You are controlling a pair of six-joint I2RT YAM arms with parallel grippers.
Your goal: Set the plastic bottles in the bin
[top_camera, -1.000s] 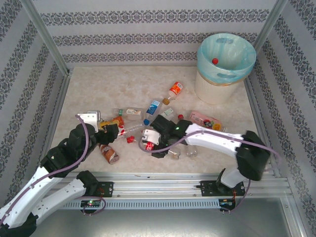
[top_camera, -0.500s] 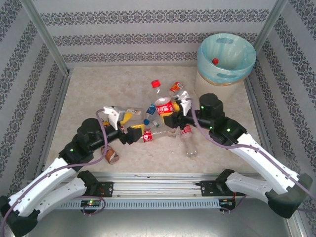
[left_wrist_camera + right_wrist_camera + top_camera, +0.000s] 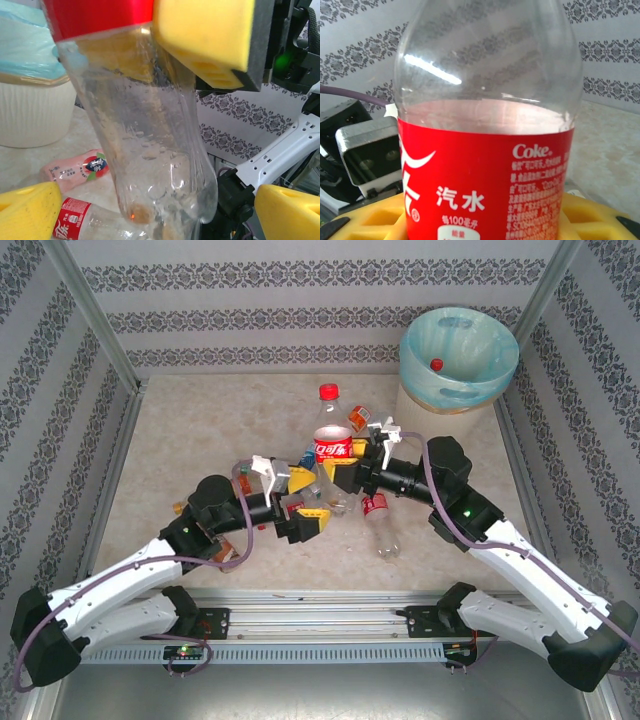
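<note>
In the right wrist view you can read, in white on the clear plastic bottle with a red label [image 3: 487, 190], the brand "Coke", large characters "汽水" and a smaller line containing "100"; the red-labelled clear bottle lying flat [image 3: 72, 225] bears white characters too blurred to read.

Marbled beige tabletop [image 3: 200, 420]; damask-striped walls [image 3: 300, 300]; aluminium frame posts [image 3: 93, 310].

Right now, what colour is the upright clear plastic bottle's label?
Red label with white lettering on the clear plastic bottle; best in right wrist view.
</note>
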